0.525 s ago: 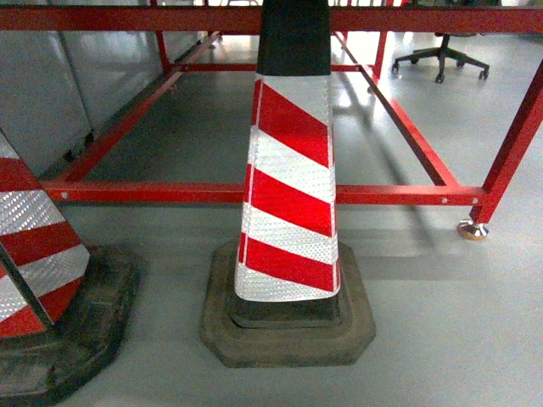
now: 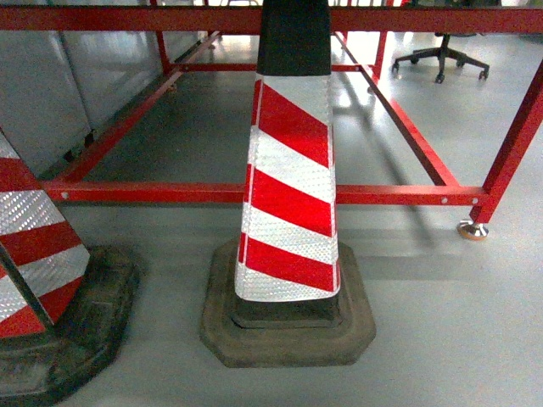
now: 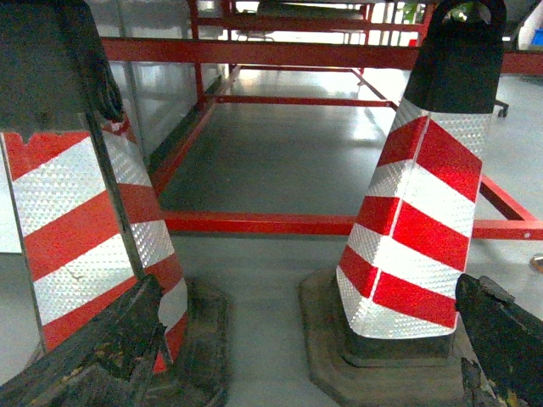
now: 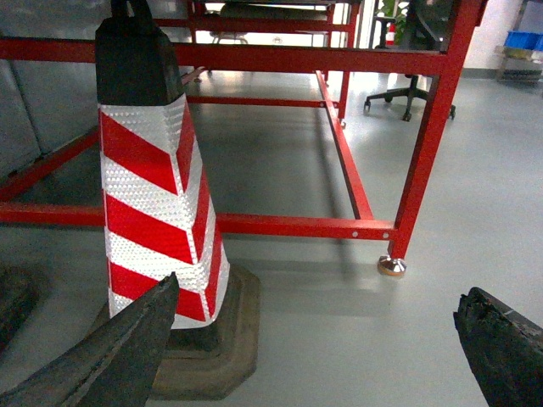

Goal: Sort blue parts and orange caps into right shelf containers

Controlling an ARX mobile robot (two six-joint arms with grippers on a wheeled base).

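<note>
Both claws spread wide, gripping nothing, low over the grey floor [image 2: 441, 322].

Left gripper [image 3: 314, 356] and right gripper [image 4: 322, 356] each show two dark fingers far apart. Two red-and-white striped cones: one [image 2: 291, 186] central on its black base, another [image 2: 34, 246] at the floor's left edge. Behind, a red frame [image 2: 399, 194]; bare floor stretches right. No caps visible.

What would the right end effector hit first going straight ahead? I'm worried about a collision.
Probably the red steel frame's lower crossbar, past bare grey floor; the red-and-white striped traffic cone stands left of that line. Depth is unclear.
</note>
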